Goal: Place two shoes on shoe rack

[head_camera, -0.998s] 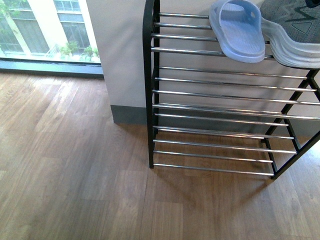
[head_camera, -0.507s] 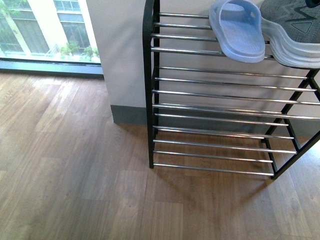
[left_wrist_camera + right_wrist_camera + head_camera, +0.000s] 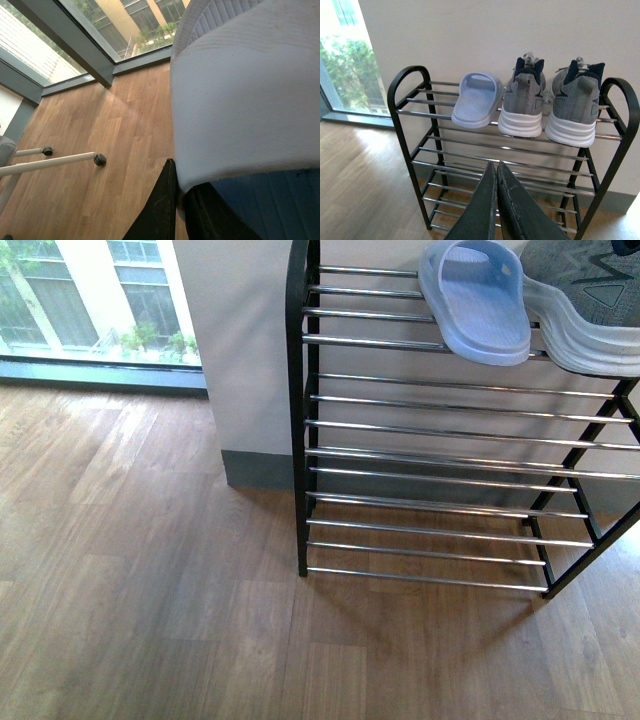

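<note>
Nothing has shifted: one slide (image 3: 477, 99) and both sneakers (image 3: 522, 102) sit on the shoe rack (image 3: 420, 105) top shelf, right gripper (image 3: 497, 200) closed empty, left gripper (image 3: 181, 207) clamped on the second slide (image 3: 245, 100), away from the rack.

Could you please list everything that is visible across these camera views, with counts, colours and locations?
Shoe rack: one, black uprights with chrome bars, against the pale wall.
Grey sneakers: two, white soles, navy lining, side by side on the top shelf.
Pale blue slide on rack: one, top shelf, beside the sneakers.
Pale blue slide in grasp: one, filling the left wrist view.
Wooden floor: brown planks.
Window: one, with buildings and greenery outside.
Wheeled white legs: on the floor, left wrist view.
Left pincer: black, closed on the held slide.
Right pincer: black, closed, empty, facing the rack.
</note>
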Action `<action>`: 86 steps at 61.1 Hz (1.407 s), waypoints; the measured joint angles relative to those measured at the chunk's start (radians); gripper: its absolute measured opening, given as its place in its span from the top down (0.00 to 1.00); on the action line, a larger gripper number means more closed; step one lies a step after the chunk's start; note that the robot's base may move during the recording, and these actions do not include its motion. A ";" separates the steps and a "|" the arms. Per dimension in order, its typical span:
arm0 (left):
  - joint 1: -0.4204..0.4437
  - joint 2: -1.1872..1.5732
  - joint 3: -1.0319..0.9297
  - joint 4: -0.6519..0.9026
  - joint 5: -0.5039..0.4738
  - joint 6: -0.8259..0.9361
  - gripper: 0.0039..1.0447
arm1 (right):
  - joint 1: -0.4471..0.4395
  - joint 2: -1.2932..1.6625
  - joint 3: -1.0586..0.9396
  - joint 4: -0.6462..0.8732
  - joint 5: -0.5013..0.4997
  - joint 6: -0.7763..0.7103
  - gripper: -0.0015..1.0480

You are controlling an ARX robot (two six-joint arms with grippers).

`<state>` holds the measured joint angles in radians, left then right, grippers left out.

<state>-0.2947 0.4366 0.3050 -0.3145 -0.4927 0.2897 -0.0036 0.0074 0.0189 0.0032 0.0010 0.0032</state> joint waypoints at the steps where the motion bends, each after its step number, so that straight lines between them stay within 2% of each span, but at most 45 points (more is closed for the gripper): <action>1: 0.000 0.000 0.000 0.000 -0.001 0.000 0.98 | 0.000 0.000 0.000 0.000 0.000 0.000 0.98; 9: 0.000 0.000 0.000 0.000 -0.001 0.000 0.98 | 0.000 -0.001 0.000 0.000 0.000 0.000 0.98; 11: 0.000 0.000 0.000 0.000 -0.001 0.000 0.98 | 0.000 -0.001 0.000 0.000 0.000 0.000 0.95; 16: 0.000 0.000 0.000 0.000 -0.002 0.000 0.98 | 0.000 -0.001 0.000 0.000 0.000 0.000 0.79; 42: 0.000 0.000 0.000 0.000 -0.002 0.000 0.98 | 0.000 -0.002 0.000 0.000 0.000 0.000 0.09; 86: 0.000 0.002 0.000 0.000 -0.002 0.000 0.98 | 0.000 -0.003 0.000 0.000 0.000 0.000 0.09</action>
<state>-0.2947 0.4385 0.3050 -0.3145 -0.4942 0.2897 -0.0032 0.0048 0.0189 0.0032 0.0010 0.0032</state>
